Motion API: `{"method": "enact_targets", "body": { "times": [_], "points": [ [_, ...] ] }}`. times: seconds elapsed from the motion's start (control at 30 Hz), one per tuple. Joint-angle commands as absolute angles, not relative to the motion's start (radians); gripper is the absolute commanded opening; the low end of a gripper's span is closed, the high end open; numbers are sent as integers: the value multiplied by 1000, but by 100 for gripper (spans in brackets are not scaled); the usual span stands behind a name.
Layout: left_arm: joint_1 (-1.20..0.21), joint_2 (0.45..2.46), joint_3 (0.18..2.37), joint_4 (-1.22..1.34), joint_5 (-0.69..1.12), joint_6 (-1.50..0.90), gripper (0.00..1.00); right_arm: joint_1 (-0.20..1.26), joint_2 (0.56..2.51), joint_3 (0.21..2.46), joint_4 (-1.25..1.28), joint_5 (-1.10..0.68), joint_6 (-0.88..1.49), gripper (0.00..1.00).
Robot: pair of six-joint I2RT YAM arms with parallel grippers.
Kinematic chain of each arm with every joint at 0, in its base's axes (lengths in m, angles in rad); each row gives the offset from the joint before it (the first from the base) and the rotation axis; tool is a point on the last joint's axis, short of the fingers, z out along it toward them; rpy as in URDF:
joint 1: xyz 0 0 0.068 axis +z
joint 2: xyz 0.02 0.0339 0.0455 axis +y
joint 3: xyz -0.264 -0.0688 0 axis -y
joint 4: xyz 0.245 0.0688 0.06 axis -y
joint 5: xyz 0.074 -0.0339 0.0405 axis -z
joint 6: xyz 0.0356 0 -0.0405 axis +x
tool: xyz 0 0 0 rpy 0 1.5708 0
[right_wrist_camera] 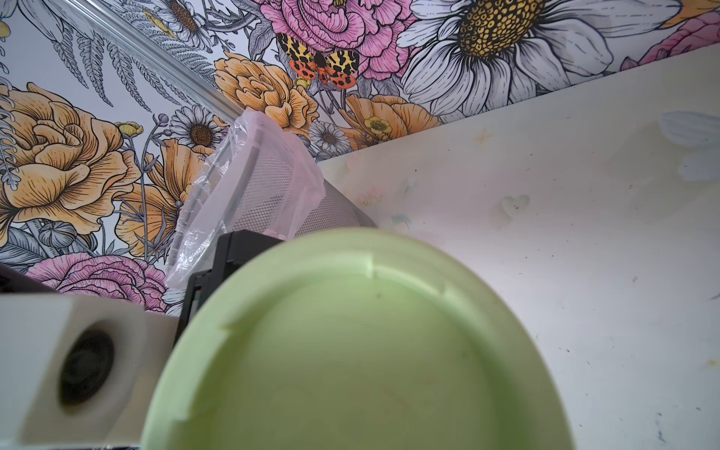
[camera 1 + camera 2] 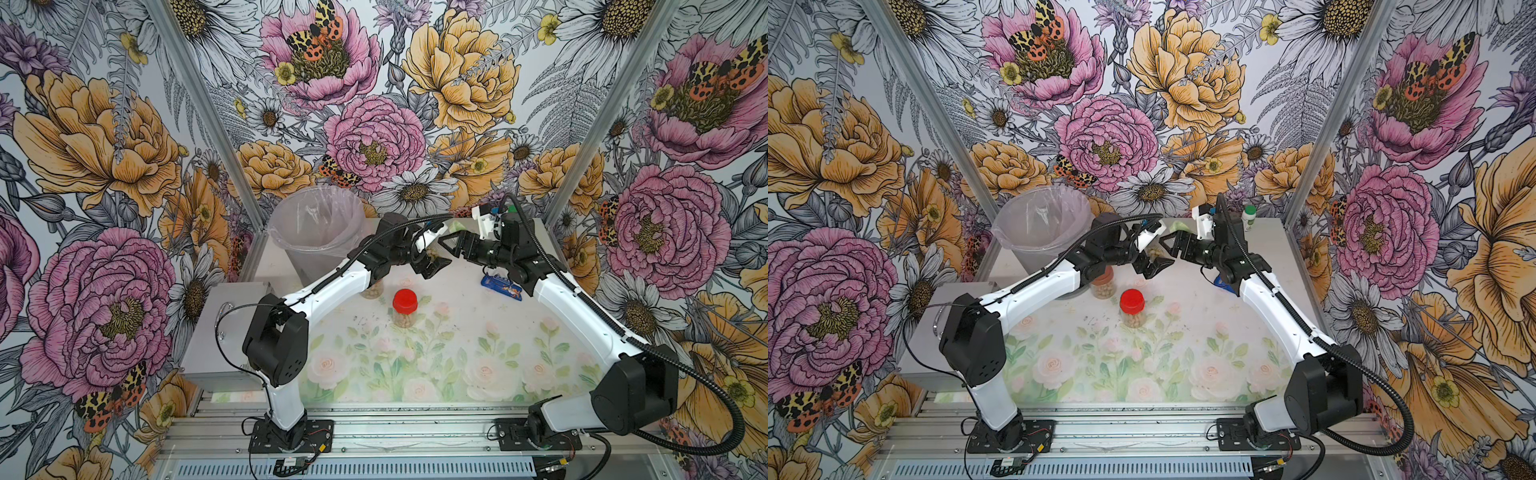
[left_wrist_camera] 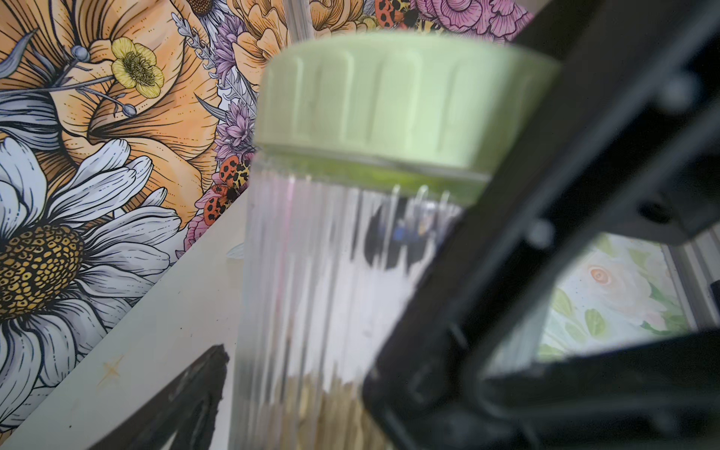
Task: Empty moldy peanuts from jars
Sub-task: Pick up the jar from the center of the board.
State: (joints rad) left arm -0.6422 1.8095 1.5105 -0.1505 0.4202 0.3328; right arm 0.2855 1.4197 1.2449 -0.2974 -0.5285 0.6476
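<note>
Light green round screw lid (image 1: 358, 343) fills the right wrist view, blurred. Right gripper (image 2: 452, 239) clamps it, holding the clear ribbed cylindrical jar (image 3: 311, 272) tilted above the far middle of the pale floral table (image 2: 478, 291). Pale tan peanuts (image 3: 331, 409) sit low in it, cut off by the frame. Left gripper (image 2: 431, 254) stands spread wide around the jar body; one black finger (image 3: 187, 397) shows, apart from the wall, its partner hidden. Brown-lidded jar (image 2: 1102, 284) is half hidden under the left arm (image 2: 1038, 286); red-lidded jar (image 2: 405, 301) stands in the open.

No legible text found. Print on the blue packet (image 2: 497, 286) and the white bottle (image 2: 1249, 220) label is too small to be read.
</note>
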Motion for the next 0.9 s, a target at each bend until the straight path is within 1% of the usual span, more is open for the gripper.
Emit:
{"method": "enact_targets", "body": {
  "times": [0.0, 0.23, 0.37, 0.5, 0.63, 0.67, 0.73, 0.8, 0.87],
  "points": [
    [-649, 1847, 1537, -130, 405, 337, 99, 299, 1368, 1295, -228, -552, 661, 47],
    [-650, 1849, 1534, -143, 404, 348, 95, 302, 1367, 1296, -229, -560, 656, 48],
    [-647, 1831, 1501, -85, 379, 335, 91, 304, 1368, 1290, -229, -558, 657, 48],
    [-647, 1831, 1503, -77, 370, 336, 79, 304, 1366, 1285, -229, -563, 655, 52],
    [-640, 1835, 1507, -78, 355, 342, 67, 303, 1366, 1279, -229, -576, 653, 60],
    [-637, 1832, 1502, -72, 356, 339, 65, 303, 1365, 1279, -229, -586, 651, 66],
    [-631, 1829, 1480, -37, 342, 330, 59, 301, 1356, 1272, -230, -594, 649, 69],
    [-621, 1785, 1451, 0, 335, 319, 54, 298, 1346, 1262, -231, -603, 638, 77],
    [-611, 1774, 1433, 29, 329, 305, 50, 293, 1335, 1254, -231, -609, 635, 80]
  ]
}}
